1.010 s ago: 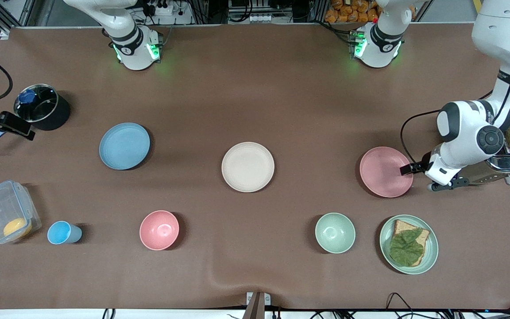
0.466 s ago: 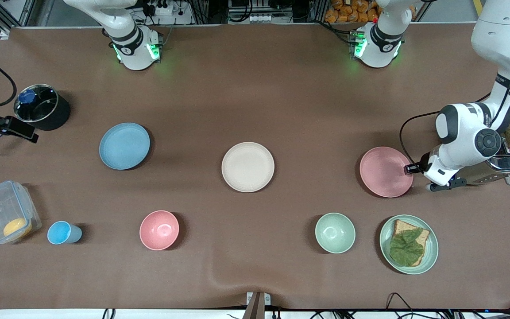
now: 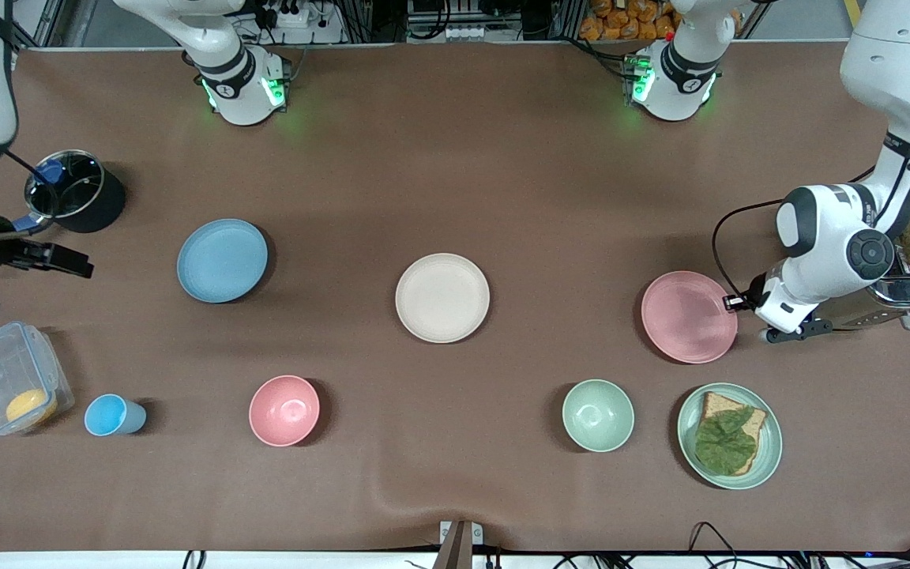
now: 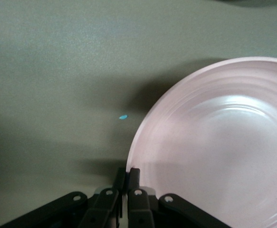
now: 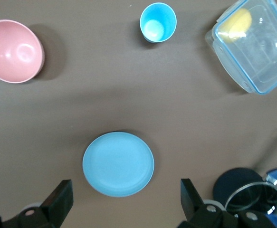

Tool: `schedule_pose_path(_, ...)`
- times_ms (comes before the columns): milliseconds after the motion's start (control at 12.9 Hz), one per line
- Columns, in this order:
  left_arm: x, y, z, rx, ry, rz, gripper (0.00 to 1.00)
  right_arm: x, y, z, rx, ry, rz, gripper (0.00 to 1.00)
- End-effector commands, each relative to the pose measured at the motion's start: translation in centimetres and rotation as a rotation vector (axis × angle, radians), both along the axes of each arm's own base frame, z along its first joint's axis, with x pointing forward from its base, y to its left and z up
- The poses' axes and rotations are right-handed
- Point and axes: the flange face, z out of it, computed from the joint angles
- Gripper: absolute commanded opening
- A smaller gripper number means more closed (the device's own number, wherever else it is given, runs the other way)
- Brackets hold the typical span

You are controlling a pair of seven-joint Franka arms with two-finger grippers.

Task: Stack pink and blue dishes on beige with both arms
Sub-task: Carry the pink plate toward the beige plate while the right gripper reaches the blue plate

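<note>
Nearest the front camera runs a row of 5 things: a clear lidded container (image 3: 13,378) at the right arm's end, a small blue cup (image 3: 111,416), a deep pink bowl (image 3: 284,410), a pale green bowl (image 3: 598,415), and a green plate (image 3: 771,442) carrying a slice of bread (image 3: 727,427) under a leaf. Bare brown cloth separates each from its neighbour. Farther back sit the 3 task plates, well apart from one another: the blue plate (image 3: 222,260) toward the right arm's end, the beige plate (image 3: 442,297) in the middle with open table all around it, and the pink plate (image 3: 689,316) toward the left arm's end. The left gripper (image 3: 734,302) is clamped on the pink plate's rim at the edge facing the toaster (image 3: 909,288); in the left wrist view its fingers (image 4: 134,176) pinch that rim with the plate still resting on the cloth. The right gripper (image 3: 68,261) hangs with its jaws apart over bare table between the blue plate and a black pot (image 3: 76,191), gripping nothing. Wide empty cloth lies between the plates and both arm bases.
</note>
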Motion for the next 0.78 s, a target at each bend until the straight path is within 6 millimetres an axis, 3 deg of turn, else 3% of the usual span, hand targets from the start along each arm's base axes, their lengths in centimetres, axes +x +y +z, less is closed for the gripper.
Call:
schedule_pose_path(0, 0.5, -1.6, 1.6, -0.015, -0.031, -0.012, 0.0, -0.9, -2.3, -3.6, 0.035, -0.008, 0.049, 1.0)
schedule_pose_path(311, 1.4, -7.2, 8.1, -0.028, -0.089, -0.099, 0.0, -2.3, -5.3, -10.6, 0.049, -0.038, 0.096, 1.0)
schedule_pose_path(544, 2.1, -14.7, 12.7, -0.059, -0.095, -0.146, 0.0, -3.9, -6.4, -15.3, 0.062, -0.045, 0.12, 1.0)
schedule_pose_path(699, 1.7, -22.0, 14.8, -0.102, -0.104, -0.139, 0.0, -4.9, -7.1, -19.1, 0.08, -0.025, 0.134, 1.0)
